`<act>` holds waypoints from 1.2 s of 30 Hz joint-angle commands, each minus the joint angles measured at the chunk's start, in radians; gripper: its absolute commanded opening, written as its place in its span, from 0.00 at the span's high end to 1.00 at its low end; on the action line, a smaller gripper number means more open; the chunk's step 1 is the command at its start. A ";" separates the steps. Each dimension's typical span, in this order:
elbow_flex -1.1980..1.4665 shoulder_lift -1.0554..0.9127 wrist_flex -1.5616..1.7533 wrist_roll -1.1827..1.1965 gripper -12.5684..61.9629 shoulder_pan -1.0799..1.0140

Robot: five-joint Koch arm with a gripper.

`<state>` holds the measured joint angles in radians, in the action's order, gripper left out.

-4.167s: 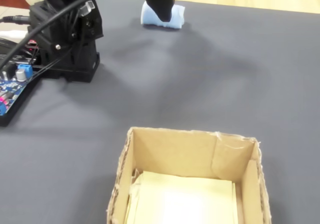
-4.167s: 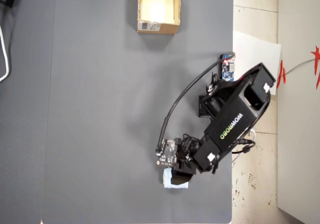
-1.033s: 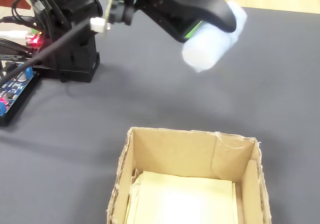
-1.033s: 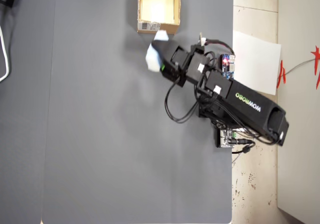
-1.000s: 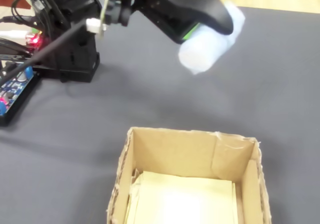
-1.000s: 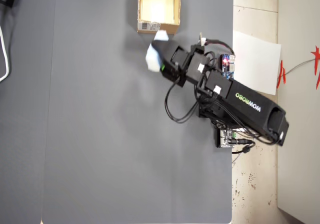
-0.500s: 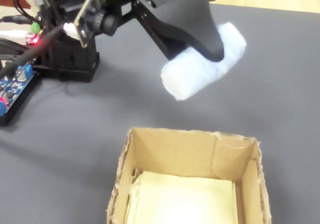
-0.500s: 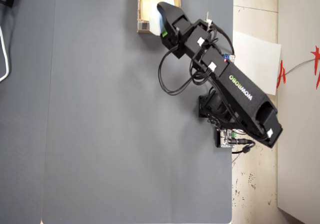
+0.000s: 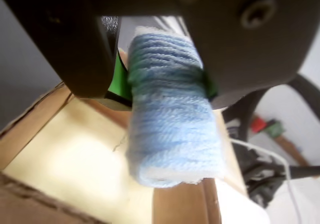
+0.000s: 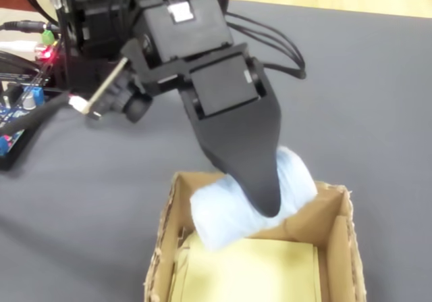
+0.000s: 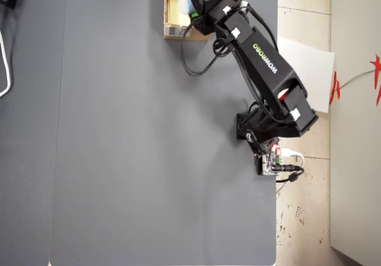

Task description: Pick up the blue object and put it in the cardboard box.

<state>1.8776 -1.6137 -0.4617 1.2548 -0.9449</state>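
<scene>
My gripper (image 9: 165, 86) is shut on the blue object (image 9: 172, 129), a pale blue ribbed soft roll squeezed between the two black jaws. In the fixed view the blue object (image 10: 223, 214) hangs over the far wall of the cardboard box (image 10: 337, 248), partly inside the opening, with a black jaw in front of it. In the wrist view the pale inside of the cardboard box (image 9: 75, 164) lies below. The overhead view shows the gripper (image 11: 193, 1) reaching over the cardboard box (image 11: 171, 10) at the mat's top edge, where a bit of the blue object (image 11: 187, 4) shows.
The arm's black base (image 10: 88, 32) and a blue circuit board (image 10: 17, 113) stand at the left of the fixed view. A dark grey mat (image 11: 131, 147) covers the table. White paper (image 11: 309, 69) lies off the mat at right in the overhead view.
The arm has stretched toward the box, carrying the blue object from above the mat to over the box's opening and lower.
</scene>
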 commanded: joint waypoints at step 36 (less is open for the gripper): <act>0.663 -0.684 0.497 0.433 0.38 0.692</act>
<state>2.5725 -2.2519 -0.0644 1.6490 -0.2730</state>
